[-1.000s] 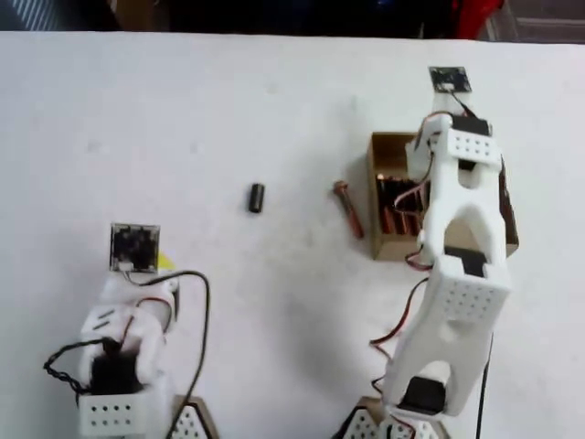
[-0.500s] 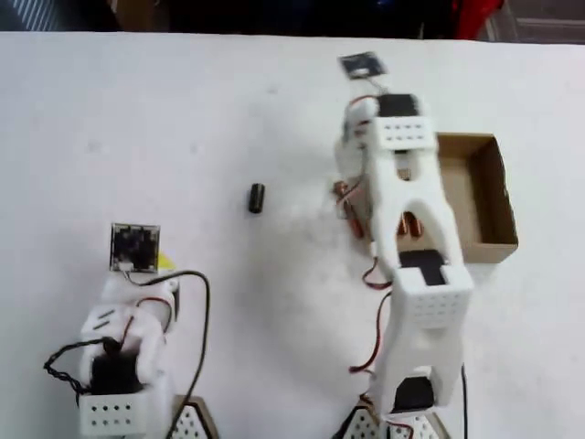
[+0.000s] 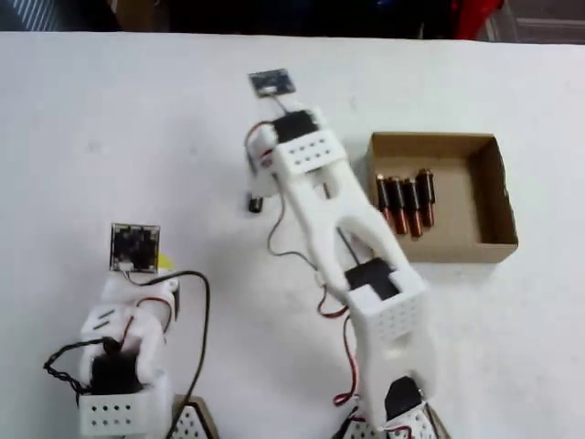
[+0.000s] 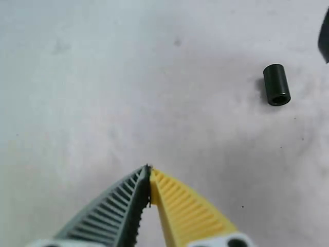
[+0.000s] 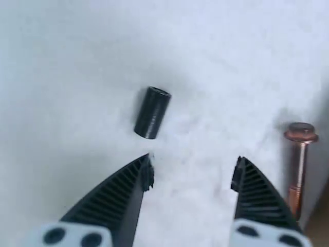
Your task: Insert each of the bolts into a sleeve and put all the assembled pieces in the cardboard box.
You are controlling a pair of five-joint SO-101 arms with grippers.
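A black sleeve (image 5: 152,112) lies on the white table, just ahead of one fingertip of my right gripper (image 5: 193,172), which is open and holds nothing. A copper bolt (image 5: 298,164) lies beside the other finger. In the high view the right arm (image 3: 315,183) stretches across the table and covers the far end of the sleeve (image 3: 255,203). The cardboard box (image 3: 484,197) at the right holds several assembled copper and black pieces (image 3: 402,203). My left gripper (image 4: 149,172) is shut and empty over bare table, with the sleeve (image 4: 276,85) farther off.
The left arm (image 3: 123,338) sits folded at the near left edge of the table. Red and black cables (image 3: 343,329) hang along the right arm. Open white table extends at the far left and behind the box.
The right arm has swung left from over the box, past the bolt, to above the sleeve, uncovering the box. The left arm has not moved.
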